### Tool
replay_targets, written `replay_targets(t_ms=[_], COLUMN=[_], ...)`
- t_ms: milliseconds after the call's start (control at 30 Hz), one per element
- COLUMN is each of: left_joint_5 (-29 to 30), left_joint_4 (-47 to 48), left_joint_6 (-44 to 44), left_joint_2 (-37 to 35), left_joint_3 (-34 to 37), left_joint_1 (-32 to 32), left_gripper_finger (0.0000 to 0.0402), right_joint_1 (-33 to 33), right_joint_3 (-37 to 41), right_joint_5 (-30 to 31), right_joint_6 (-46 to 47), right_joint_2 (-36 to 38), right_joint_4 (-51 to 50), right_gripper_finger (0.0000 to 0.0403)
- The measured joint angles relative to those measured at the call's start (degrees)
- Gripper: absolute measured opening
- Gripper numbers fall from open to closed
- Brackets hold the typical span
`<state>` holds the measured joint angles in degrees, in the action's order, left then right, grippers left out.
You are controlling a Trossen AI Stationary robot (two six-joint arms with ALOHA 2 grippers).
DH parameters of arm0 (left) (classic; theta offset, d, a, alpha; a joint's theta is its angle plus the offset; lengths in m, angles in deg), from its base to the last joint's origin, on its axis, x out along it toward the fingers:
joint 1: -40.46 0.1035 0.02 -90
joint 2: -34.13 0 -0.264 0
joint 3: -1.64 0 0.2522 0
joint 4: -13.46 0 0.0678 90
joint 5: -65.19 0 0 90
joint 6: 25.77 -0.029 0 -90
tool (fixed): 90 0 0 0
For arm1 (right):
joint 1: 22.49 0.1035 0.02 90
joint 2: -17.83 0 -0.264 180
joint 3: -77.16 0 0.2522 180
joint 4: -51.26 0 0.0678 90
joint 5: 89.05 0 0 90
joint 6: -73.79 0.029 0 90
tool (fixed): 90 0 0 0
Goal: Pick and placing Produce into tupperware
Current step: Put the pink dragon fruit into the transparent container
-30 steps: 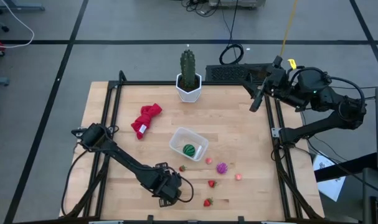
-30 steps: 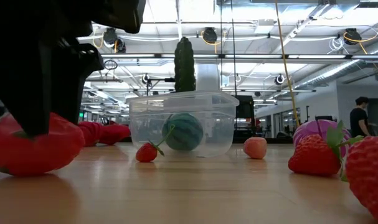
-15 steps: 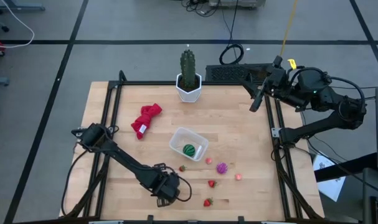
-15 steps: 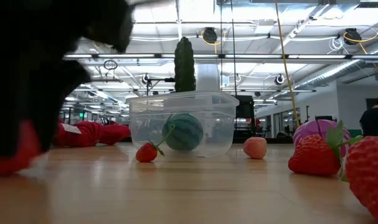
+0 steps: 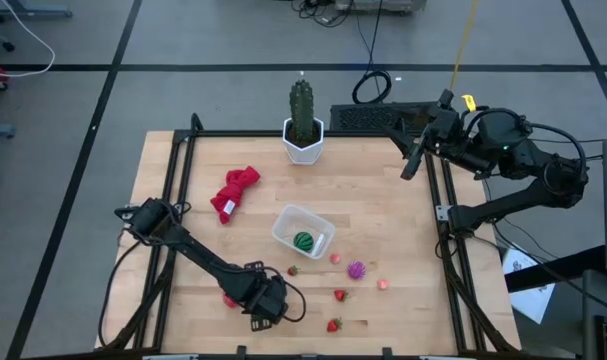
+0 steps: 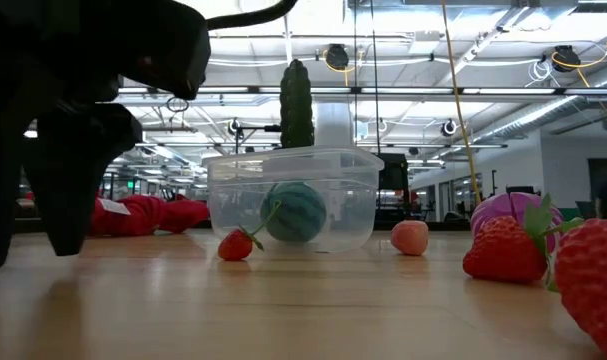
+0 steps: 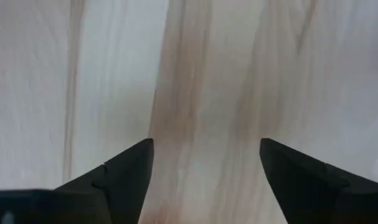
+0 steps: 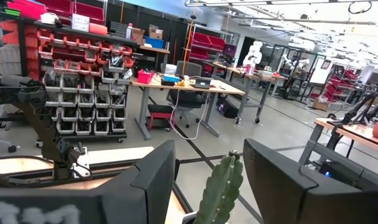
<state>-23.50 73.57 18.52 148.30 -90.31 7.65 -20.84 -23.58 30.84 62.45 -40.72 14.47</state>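
The clear tupperware point(image 5: 303, 232) point(image 6: 295, 198) sits mid-table with the green striped ball point(image 5: 303, 241) point(image 6: 293, 211) inside. The red oval point(image 5: 228, 298) lies on the wood just left of my left gripper point(image 5: 263, 303) point(image 6: 33, 255) point(image 7: 205, 146). That gripper is open, pointing down near the near edge, with only bare wood between its fingers. The purple ball point(image 5: 356, 270), strawberries point(image 5: 340, 295) point(image 5: 334, 325) point(image 5: 292, 270) and pink bits point(image 5: 335, 258) point(image 5: 383, 284) rest on the table right of it. My right gripper point(image 5: 415, 160) point(image 8: 207, 149) waits open above the far right corner.
A red cloth point(image 5: 233, 190) lies left of the tub. The cactus in its white pot point(image 5: 302, 125) point(image 8: 218, 186) stands at the far edge. Black frame rails point(image 5: 173, 200) run along both sides. Bare wood lies between the tub and the right rail.
The red oval was under my left gripper's fingers a second ago. It has come out from under them toward the table's left and now lies beside the gripper. The left gripper has shifted slightly; the right arm has kept still.
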Motion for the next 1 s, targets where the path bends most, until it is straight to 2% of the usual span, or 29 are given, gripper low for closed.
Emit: replay_targets(t_ms=[133, 300, 500, 600, 733, 833, 1000], left_joint_5=[-0.33, -0.44, 5.84, 6.06, 1.10, 1.01, 2.00], left_joint_4=[1.35, 5.13, 4.42, 5.72, 8.01, 10.66, 13.84], left_joint_6=[3.53, 15.59, 32.88, 39.18, 46.01, 51.76, 50.23], left_joint_2=[-0.98, -7.10, -16.25, -16.90, -15.92, -15.32, -15.43], left_joint_3=[0.00, -0.01, -0.14, -0.13, -0.11, 0.00, -0.08], left_joint_1=[1.42, 2.89, 0.39, -1.45, -3.73, -5.50, -7.39], left_gripper_finger=[0.0315, 0.0325, 0.0321, 0.0315, 0.0310, 0.0311, 0.0314], right_joint_1=[0.02, 0.02, 0.00, 0.00, 0.01, 0.02, 0.00], right_joint_3=[0.00, 0.00, 0.00, 0.00, 0.00, -0.02, 0.00], right_joint_5=[0.00, 0.00, 0.00, 0.00, 0.00, 0.00, 0.02], right_joint_6=[0.28, 0.34, -0.10, -1.25, -3.12, -3.68, -7.59], right_joint_2=[0.00, 0.00, 0.00, 0.00, 0.00, 0.00, 0.02], right_joint_4=[0.02, 0.02, 0.00, -0.04, -0.30, -0.46, -0.63], right_gripper_finger=[0.0183, 0.0183, 0.0183, 0.0183, 0.0183, 0.0183, 0.0183])
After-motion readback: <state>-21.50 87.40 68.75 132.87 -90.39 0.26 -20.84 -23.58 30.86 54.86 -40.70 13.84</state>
